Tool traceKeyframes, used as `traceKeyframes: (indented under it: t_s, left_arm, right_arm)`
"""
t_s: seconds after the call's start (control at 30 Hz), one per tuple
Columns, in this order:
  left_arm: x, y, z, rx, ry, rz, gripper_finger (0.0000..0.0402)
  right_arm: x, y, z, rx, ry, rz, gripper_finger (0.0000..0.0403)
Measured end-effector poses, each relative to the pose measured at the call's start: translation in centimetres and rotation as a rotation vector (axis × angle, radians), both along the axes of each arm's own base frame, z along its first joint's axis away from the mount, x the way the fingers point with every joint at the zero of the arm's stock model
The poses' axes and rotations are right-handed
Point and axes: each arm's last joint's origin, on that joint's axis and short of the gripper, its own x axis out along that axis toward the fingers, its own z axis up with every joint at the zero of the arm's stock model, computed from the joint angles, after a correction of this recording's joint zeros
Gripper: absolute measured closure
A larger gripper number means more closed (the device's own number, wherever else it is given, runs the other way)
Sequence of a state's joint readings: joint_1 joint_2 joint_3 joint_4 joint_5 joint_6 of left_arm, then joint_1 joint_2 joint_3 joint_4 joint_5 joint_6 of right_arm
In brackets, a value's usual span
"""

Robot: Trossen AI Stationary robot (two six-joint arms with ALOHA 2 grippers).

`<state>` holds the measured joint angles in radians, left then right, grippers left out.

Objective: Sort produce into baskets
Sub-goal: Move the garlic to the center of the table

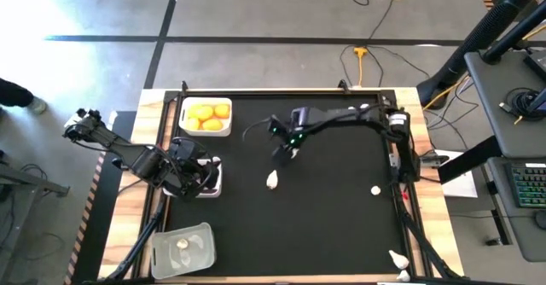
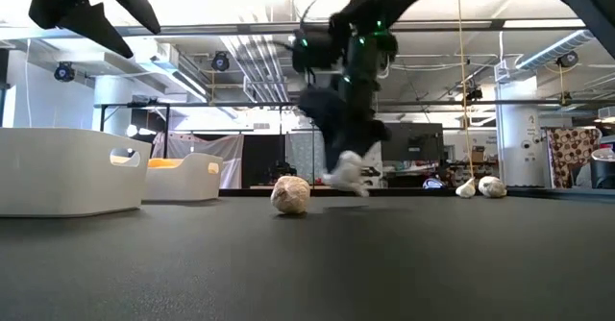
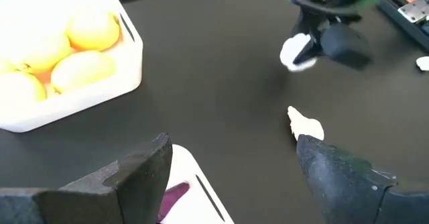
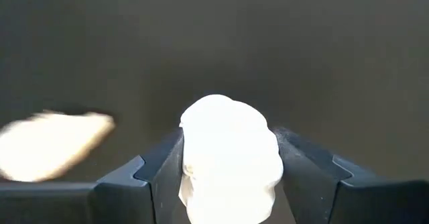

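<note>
- Garlic bulb (image 4: 229,158) sits clamped in the right gripper (image 1: 285,151), above mid-counter.
- Clear basket (image 1: 182,249) lies toward the near-left corner, nearer the left gripper (image 3: 231,174), which hangs wide apart.

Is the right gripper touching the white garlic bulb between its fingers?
Touching. In the right wrist view the white garlic bulb fills the space inside the right gripper, and both dark fingers press against its sides with no gap.
</note>
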<state>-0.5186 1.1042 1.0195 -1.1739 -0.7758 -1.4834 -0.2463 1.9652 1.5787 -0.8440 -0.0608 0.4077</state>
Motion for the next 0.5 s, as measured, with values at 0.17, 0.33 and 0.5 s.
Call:
traceKeyframes:
  t_s: [0.17,0.33,0.5]
  left_arm:
    - [-0.1,0.0,0.0,0.001,0.002,0.000,0.0100]
    - [-0.3,0.2,0.1,0.003,0.006,0.000,0.0100]
    - [-0.3,0.1,0.1,0.003,0.005,-0.002,0.0100]
  right_arm:
    - [1.6,2.4,0.4,0.005,-0.113,-0.048,0.0198]
    - [2.0,3.7,0.4,0.003,-0.139,-0.018,0.0198]
    - [2.2,4.5,0.4,0.000,-0.148,0.014,0.0197]
